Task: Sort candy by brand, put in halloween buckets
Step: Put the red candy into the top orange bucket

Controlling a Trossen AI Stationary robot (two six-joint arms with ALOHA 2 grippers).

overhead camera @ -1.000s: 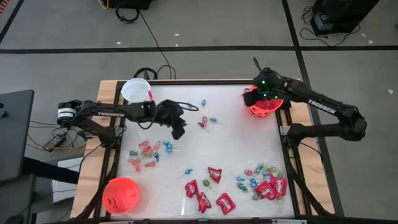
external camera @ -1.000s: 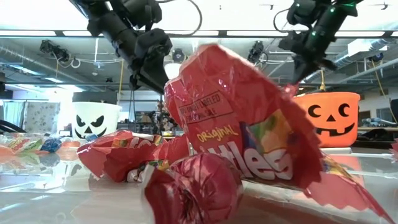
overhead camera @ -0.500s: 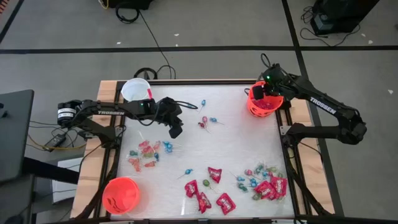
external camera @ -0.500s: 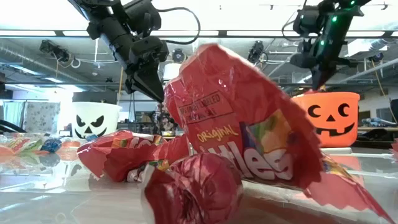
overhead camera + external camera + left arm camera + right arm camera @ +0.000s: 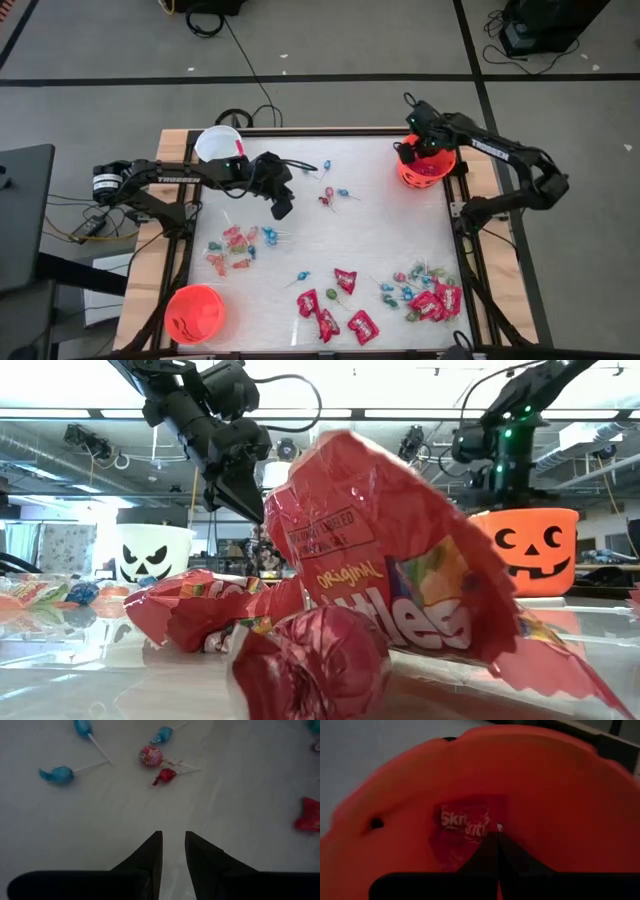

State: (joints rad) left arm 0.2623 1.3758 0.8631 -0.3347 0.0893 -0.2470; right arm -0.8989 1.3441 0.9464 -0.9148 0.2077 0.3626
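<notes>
Now the right gripper (image 5: 420, 150), pinched shut on a red packet, hangs in the orange bucket (image 5: 437, 174) at two o'clock. Left gripper (image 5: 282, 210), slightly parted, empty, should descend on the lollipops (image 5: 155, 757).

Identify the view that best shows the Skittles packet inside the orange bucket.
The right wrist view: the Skittles packet is inside the orange bucket. The high view barely shows it, the low view shows only the bucket's outside, and the left wrist view misses it.
</notes>
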